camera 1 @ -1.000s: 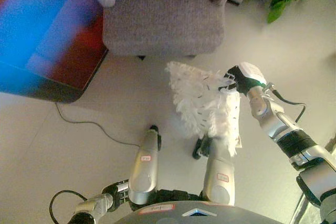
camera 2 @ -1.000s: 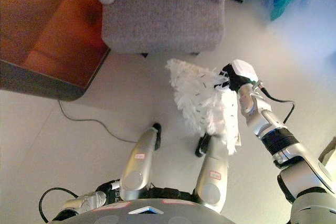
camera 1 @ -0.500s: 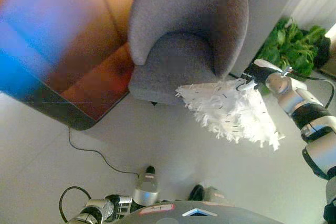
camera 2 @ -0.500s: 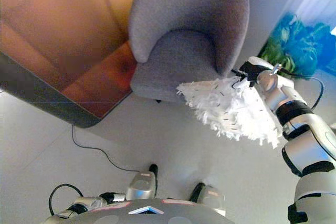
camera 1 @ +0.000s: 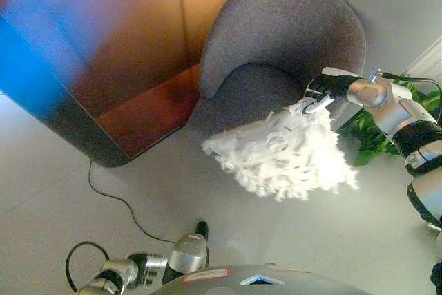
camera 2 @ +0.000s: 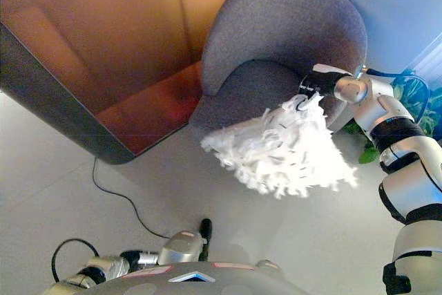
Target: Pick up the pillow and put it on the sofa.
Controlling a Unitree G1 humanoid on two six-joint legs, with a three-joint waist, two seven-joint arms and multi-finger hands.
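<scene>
Compared with the picture of half a second before, the whole view has shifted: the grey upholstered tub-shaped sofa chair [camera 1: 290, 53] is now seen lower and more to the right, so the camera has been moved. Against the chair, the white shaggy long-fringed pillow [camera 1: 283, 157] has been carried nearer: earlier it hung beside the chair's front right corner, and now its top corner lies in front of the seat cushion, while most of its body hangs over the pale smooth floor [camera 1: 55, 191] just before the chair's front edge.

The pillow is held in the air by its upper corner only. It is seen as a loose, roughly triangular bunch, narrow at the top where it is gripped and spreading wide below. Its surface is made of many ragged white strips, with a few small dark flecks among them. The floor is not touched by it.

The right hand [camera 1: 326, 89] is closed around that upper corner, with the dark fingers curled into the fringe; a white tip is seen among the strips. The left hand [camera 1: 141, 268] is seen low at the bottom left edge; its fingers are open.

A dark reddish-brown cabinet with a grey frame [camera 1: 117, 88] stands just beside the chair on the left, and a green leafy plant [camera 1: 376, 132] is seen behind the right arm.
</scene>
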